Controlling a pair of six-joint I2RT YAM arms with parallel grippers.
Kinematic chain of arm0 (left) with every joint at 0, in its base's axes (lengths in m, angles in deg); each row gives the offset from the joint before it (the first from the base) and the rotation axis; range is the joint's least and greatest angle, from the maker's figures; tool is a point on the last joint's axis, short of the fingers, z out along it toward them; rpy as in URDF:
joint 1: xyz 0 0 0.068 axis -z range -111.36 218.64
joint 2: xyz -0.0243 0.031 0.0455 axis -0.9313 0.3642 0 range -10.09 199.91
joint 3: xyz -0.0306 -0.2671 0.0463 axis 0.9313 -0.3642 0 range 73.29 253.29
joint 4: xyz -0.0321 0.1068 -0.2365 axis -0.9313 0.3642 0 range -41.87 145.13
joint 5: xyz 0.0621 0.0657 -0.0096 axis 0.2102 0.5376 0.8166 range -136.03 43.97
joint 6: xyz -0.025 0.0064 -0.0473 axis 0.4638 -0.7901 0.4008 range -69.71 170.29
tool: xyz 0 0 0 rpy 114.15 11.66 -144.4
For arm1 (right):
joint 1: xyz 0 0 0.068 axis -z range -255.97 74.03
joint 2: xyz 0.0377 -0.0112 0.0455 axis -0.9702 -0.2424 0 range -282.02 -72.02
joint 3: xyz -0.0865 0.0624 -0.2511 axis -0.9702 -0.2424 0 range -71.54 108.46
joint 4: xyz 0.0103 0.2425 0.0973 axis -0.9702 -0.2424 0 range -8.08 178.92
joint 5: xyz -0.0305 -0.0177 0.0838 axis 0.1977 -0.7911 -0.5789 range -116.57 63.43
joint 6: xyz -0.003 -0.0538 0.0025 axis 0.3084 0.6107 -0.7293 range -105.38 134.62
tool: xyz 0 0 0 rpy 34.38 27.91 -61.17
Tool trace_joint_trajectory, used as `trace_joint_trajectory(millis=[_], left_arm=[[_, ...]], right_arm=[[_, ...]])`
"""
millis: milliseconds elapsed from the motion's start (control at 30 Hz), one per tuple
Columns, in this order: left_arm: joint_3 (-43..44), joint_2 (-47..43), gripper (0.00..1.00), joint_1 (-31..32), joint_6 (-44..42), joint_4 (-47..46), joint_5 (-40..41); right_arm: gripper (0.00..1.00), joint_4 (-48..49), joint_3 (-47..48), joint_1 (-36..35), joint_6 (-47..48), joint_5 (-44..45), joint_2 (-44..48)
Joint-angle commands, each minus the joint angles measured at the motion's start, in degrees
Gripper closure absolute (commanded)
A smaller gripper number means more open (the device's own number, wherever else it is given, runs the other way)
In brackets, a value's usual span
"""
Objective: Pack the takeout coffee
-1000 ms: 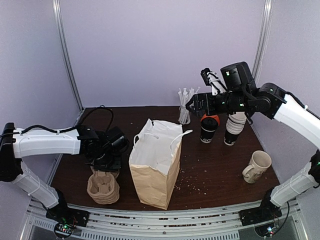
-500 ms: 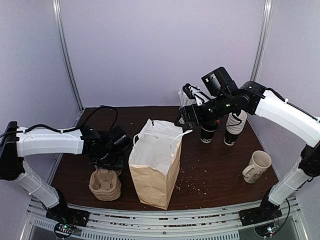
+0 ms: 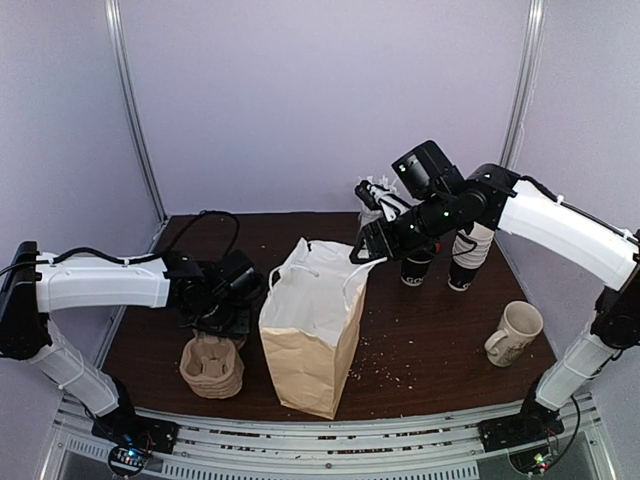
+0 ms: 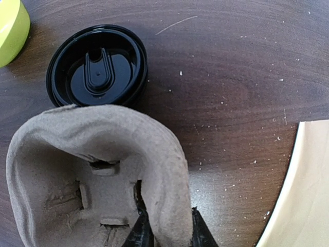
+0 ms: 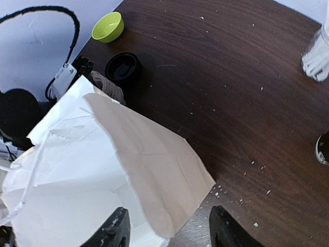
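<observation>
Over the paper bag [image 3: 310,330], got right gripper [image 5: 169,229] open astride the rim, probably not touching. Got left gripper [image 4: 169,234] pinching the pulp carrier [image 4: 77,154].

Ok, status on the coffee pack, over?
Left gripper shut on pulp cup carrier. Right gripper open, straddling corner of paper bag. Takeout coffee untouched, standing at table's back beside white cup stack.

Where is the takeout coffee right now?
In the top view, the takeout coffee stands at the back right of the table, between the paper bag and the stack of white cups.
</observation>
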Motion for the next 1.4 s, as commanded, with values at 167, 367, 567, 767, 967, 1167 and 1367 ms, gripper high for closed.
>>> trace_joint_trajectory(millis=[167,367,567,767,967,1167,1367], left_arm=[[1.5,2.7,0.99,-0.5,-0.1,-7.4,-1.3],[2.6,4.7,0.99,-0.5,-0.5,-9.0,-1.8],[6.4,8.5,1.00,-0.5,-1.5,-10.0,-2.6],[6.5,9.3,1.00,-0.5,-1.9,-11.3,-3.3],[5.9,9.7,1.00,-0.5,-2.0,-11.7,-3.5],[5.5,9.3,1.00,-0.5,-1.9,-12.1,-3.7],[5.0,9.0,1.00,-0.5,-1.8,-12.2,-3.7]], right_arm=[[0.74,-2.9,5.6,-0.2,0.0,4.4,-1.6],[0.88,-6.4,9.7,1.1,1.4,10.1,-3.0],[0.88,-8.4,13.0,2.8,2.5,9.2,-4.7],[0.35,-8.2,12.2,2.9,1.9,4.1,-3.5],[0.34,-9.2,10.1,1.8,2.6,0.9,-3.5],[0.35,-10.5,8.9,-0.5,3.7,0.5,-4.7],[0.53,-11.4,8.5,-1.0,4.2,0.9,-5.4]])
